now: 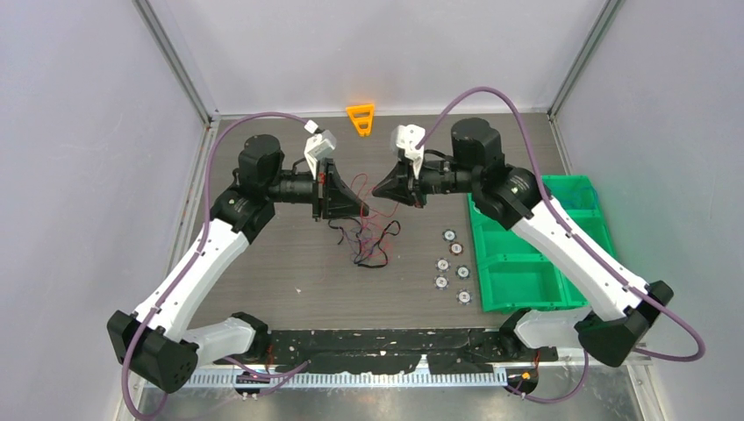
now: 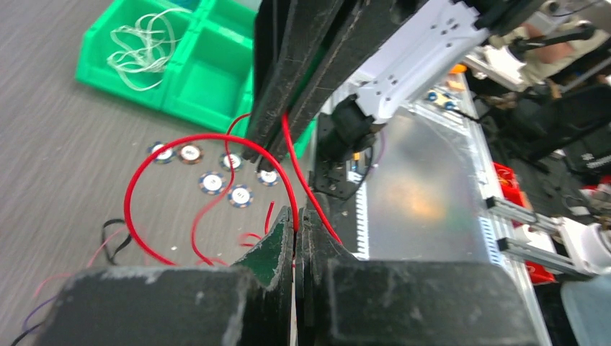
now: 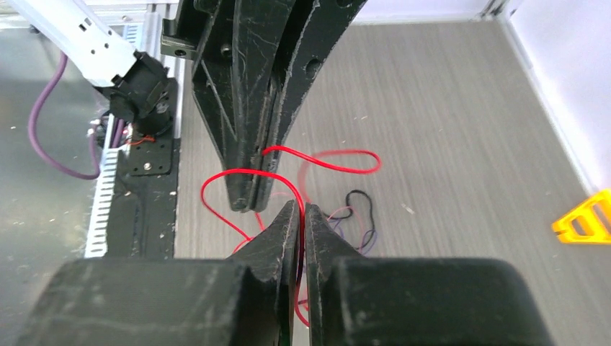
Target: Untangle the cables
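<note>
**Red wire (image 2: 209, 137) held slack between opposed grippers above the cables (image 1: 370, 246) on the table (image 1: 289, 272).**
The left gripper (image 2: 295, 216) and right gripper (image 3: 297, 210) are closed narrowly on it. They should be drawn apart slowly and level, so loops slip free. The clump's long axis is laid far-to-near.

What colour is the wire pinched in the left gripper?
A red wire, clearest in the left wrist view.

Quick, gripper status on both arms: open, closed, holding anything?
Left gripper: closed, pinching the red cable.
Right gripper: closed, with the red cable clamped between its fingertips too.
</note>
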You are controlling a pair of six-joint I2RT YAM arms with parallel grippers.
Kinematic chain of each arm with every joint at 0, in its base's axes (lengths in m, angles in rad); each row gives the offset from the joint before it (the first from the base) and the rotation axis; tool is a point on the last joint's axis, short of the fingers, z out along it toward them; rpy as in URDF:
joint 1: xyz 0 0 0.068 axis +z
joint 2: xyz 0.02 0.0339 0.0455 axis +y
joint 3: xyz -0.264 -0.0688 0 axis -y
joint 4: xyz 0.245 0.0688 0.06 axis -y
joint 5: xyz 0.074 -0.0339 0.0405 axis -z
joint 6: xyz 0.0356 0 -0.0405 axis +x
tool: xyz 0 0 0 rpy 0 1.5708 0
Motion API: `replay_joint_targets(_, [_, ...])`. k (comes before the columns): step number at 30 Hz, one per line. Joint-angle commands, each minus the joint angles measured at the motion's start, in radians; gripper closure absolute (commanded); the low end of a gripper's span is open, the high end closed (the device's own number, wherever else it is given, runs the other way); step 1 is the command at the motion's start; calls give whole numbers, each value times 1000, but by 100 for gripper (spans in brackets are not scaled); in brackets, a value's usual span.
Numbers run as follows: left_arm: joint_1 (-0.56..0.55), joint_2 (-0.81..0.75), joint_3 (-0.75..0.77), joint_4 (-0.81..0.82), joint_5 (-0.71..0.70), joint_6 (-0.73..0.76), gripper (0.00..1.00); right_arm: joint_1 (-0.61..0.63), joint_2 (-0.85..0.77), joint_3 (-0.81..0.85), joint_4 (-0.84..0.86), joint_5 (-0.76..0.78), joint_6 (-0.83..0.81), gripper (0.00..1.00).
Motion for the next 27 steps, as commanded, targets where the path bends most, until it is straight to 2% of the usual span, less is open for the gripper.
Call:
replay_joint_targets(1, [-4,-23,-16,190,131,-175,100,29,-124,-54,180,76,-48,88])
replay_joint_targets(3, [-6,-16,-15,210,150,-203,100,44,-163,-96,232,115,-66,87])
replay_joint_targets(10, [-11,-8,-36,382,192,-385,100,113,-246,-206,334,243,-155,72])
replay_joint_targets(17, [-35,3,-56,538,222,-549,100,152,-278,-269,450,328,-195,69])
replay_joint_targets(18, [-39,6,-57,558,227,-566,100,158,-283,-274,464,338,-204,65])
replay_joint_targets(24, [-62,21,-53,556,247,-592,100,201,-311,-316,551,419,-252,57])
replay_joint_targets(27, [-62,33,-69,641,250,-665,100,210,-325,-330,567,418,-264,52])
